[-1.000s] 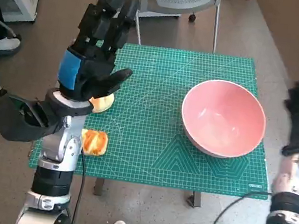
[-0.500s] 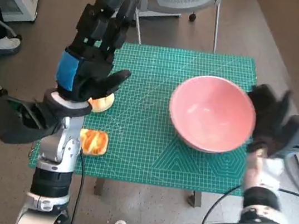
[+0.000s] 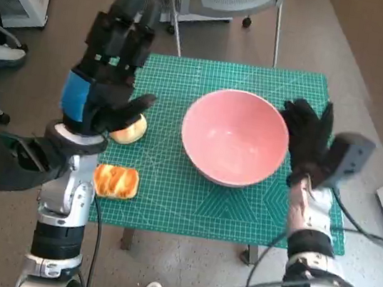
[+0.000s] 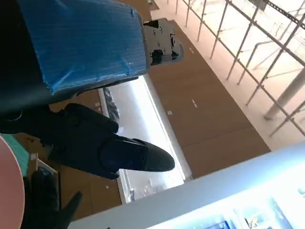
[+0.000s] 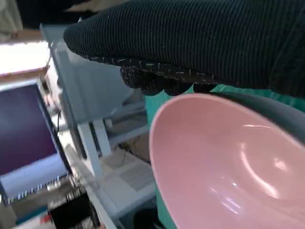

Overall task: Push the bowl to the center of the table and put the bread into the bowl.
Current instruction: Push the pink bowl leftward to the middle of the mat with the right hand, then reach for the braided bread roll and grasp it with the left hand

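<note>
Left hand point(image 3: 108, 66): black, blocky segmented fingers, blue tape panel across back; tape edges wrinkled in left wrist view point(image 4: 81, 43). Grey metal bracket with small screws point(image 4: 162, 40) beside tape.
Left forearm point(image 3: 64, 197): pale silver cylinder, black ring bands, black angular wrist camera housing point(image 3: 13, 156) on outer side, thin black cable along forearm.
Right hand point(image 3: 309, 139): black knitted glove, ribbed weave with pale flecks in right wrist view point(image 5: 190, 43).
Right forearm point(image 3: 309, 226): pale white-grey shell, dark grey boxy wrist camera housing point(image 3: 348, 156), black cables looping near base.

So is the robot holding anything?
No. The left hand is up and empty. The right hand just presses flat on the bowl's side.
</note>
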`<state>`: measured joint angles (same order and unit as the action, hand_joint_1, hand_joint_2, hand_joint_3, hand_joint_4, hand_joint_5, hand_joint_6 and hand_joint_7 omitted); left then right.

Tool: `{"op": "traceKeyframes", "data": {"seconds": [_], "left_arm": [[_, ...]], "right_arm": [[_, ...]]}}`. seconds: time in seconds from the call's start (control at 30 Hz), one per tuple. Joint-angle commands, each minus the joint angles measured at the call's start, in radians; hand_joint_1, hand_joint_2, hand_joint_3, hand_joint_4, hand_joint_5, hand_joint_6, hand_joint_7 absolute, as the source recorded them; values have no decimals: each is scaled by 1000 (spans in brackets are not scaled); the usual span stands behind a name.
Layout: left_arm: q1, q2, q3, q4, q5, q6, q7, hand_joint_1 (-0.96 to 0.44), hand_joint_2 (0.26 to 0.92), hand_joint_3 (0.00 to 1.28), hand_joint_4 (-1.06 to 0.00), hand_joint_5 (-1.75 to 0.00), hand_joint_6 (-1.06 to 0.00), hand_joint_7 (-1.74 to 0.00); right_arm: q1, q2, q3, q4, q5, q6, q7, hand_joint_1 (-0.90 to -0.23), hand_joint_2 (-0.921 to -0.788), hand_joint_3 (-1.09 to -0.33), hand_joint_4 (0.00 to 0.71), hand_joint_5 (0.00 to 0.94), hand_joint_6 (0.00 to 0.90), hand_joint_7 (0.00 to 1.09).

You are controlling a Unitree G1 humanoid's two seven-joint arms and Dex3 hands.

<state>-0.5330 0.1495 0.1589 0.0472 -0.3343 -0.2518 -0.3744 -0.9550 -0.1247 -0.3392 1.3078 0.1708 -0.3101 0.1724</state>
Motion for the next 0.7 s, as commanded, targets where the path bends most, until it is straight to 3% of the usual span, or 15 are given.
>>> {"op": "traceKeyframes", "data": {"seconds": [0.03, 0.2, 0.37, 0.7], "left_arm": [[21, 5, 6, -30, -2, 3, 12, -519, 921, 141, 1, 1, 1, -333], [34, 8, 5, -38, 18, -10, 24, -509, 921, 146, 1, 1, 1, -330], [42, 13, 8, -39, 21, -21, 24, -507, 921, 158, 1, 1, 1, -325], [66, 30, 26, -53, 16, -17, 32, -536, 921, 164, 1, 1, 1, -321]], "right_arm": [[-16, 24, 9, 5, -10, 25, 0, -465, -921, -695, 256, 1, 366, 7], [-32, 33, 23, 0, -23, 22, 1, -453, -921, -708, 244, 0, 354, 1], [-37, 21, 28, -5, -26, 15, 13, -447, -921, -713, 241, 2, 347, 1], [-67, -38, 0, -57, 5, -79, 65, -419, -921, -691, 251, 5, 354, 5]]}}
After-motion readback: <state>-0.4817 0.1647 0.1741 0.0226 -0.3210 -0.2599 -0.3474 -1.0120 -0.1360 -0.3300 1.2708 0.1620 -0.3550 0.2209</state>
